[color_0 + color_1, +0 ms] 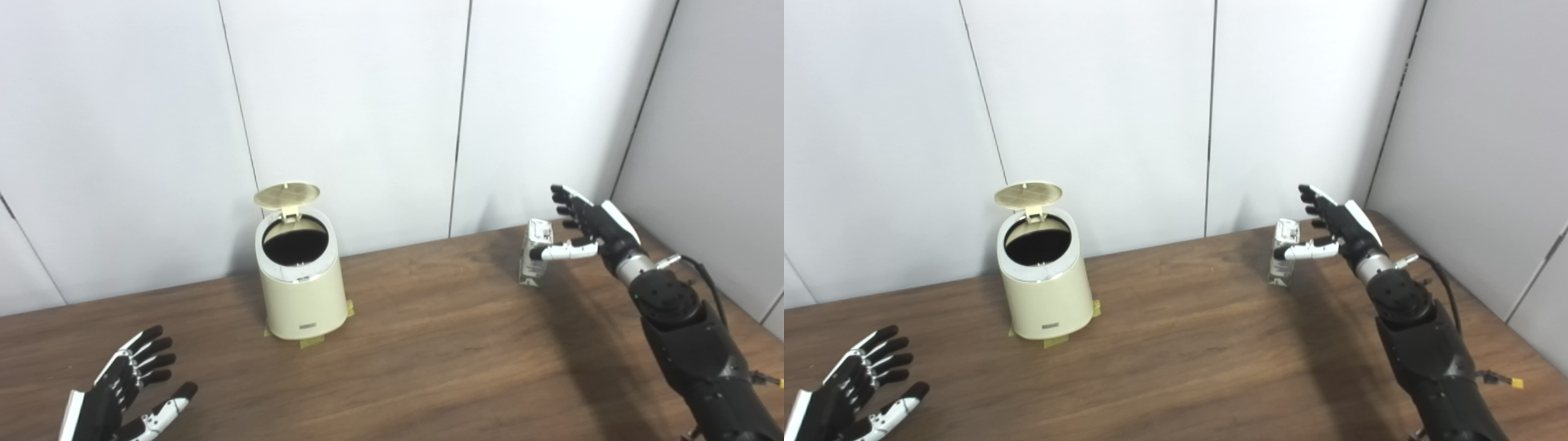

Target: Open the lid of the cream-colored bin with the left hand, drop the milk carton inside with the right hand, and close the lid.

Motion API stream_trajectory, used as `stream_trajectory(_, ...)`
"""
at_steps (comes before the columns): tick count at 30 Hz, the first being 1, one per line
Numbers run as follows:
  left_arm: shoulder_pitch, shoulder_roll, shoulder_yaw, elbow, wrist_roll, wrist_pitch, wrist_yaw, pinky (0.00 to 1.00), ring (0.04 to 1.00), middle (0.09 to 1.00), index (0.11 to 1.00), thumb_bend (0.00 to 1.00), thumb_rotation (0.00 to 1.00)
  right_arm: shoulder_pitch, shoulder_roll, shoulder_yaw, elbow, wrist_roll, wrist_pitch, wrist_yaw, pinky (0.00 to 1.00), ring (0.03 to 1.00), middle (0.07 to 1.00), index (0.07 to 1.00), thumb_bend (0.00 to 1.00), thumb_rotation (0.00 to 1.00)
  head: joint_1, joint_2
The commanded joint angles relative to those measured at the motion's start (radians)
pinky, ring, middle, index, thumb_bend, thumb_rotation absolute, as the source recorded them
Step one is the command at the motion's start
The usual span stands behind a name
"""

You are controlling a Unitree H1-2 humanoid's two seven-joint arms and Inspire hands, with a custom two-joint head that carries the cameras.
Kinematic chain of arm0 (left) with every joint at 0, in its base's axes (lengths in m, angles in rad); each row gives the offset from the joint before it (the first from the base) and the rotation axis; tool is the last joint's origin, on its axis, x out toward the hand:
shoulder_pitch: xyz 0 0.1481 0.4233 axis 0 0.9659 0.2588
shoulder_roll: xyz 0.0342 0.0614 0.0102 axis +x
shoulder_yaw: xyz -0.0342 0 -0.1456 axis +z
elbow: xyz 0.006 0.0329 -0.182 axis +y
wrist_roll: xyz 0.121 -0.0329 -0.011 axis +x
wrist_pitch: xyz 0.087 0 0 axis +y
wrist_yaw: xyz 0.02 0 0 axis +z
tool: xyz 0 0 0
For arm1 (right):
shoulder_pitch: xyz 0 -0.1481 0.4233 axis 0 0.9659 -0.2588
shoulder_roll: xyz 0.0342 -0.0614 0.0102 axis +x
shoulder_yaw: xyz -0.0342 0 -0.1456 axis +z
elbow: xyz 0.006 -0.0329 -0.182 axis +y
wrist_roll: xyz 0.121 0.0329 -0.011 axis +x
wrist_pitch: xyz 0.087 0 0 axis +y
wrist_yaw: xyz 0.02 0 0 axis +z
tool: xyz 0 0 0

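While the cream-colored bin (301,282) stands upright on the wooden table (441,343) with its round lid (286,194) swung up and back on its hinge, the dark inside shows through the open mouth. Small tabs of yellowish tape (311,342) lie at the foot of the bin, touching its base at the front and sides. A small label plate sits low on the bin's front wall.

Well apart from the bin, toward the table's right rear corner, the milk carton (535,252) stands upright on the wood — white with greenish print, its folded top facing up. The right hand (585,228) is just beside it on the carton's right, fingers (566,202) spread and stretched out above and past the carton's top, the white thumb (566,250) lying across the carton's near face. Whether the thumb truly touches the carton cannot be told from either view; the fingers are not closed around it, so the hand is released, holding nothing.

At the lower left corner, the left hand (125,392) hangs over the table's near edge, palm turned inward, fingers apart and gently curled — released as well, well apart from the bin.

Plain white wall panels (343,92) rise behind the table.
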Motion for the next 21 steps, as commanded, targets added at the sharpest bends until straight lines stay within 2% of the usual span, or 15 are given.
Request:
stream_trajectory(1,-0.007,0.017,0.003,-0.011,-0.005,-0.031,-0.006,0.70,0.744,0.795,0.834,0.62,0.07,-0.059,-0.024,-0.010,0.009,0.032,-0.060,0.008,0.87,0.909,0.930,0.935,0.81,0.08,0.001,0.001)
stream_trajectory(8,-0.006,0.023,0.004,-0.012,-0.010,-0.030,-0.015,0.69,0.739,0.792,0.835,0.62,0.05,-0.071,0.000,-0.005,0.073,0.057,-0.080,-0.005,0.87,0.899,0.931,0.934,0.79,0.01,0.002,0.007)
stream_trajectory(12,-0.005,0.028,0.007,-0.007,-0.003,-0.040,-0.022,0.67,0.736,0.793,0.837,0.61,0.03,-0.071,0.022,-0.012,0.075,0.058,-0.062,-0.028,0.87,0.886,0.927,0.921,0.78,0.01,0.001,0.011)
stream_trajectory(16,-0.002,0.029,0.010,-0.008,-0.013,-0.037,-0.032,0.68,0.743,0.799,0.840,0.60,0.01,-0.081,0.040,-0.018,0.105,0.072,-0.083,-0.033,0.87,0.862,0.896,0.886,0.77,0.00,0.002,0.016)
stream_trajectory(21,0.002,0.031,0.009,-0.011,-0.007,-0.036,-0.036,0.69,0.743,0.798,0.840,0.60,0.01,-0.086,0.048,-0.006,0.118,0.055,-0.094,-0.049,0.79,0.818,0.856,0.859,0.78,0.00,0.003,0.021)
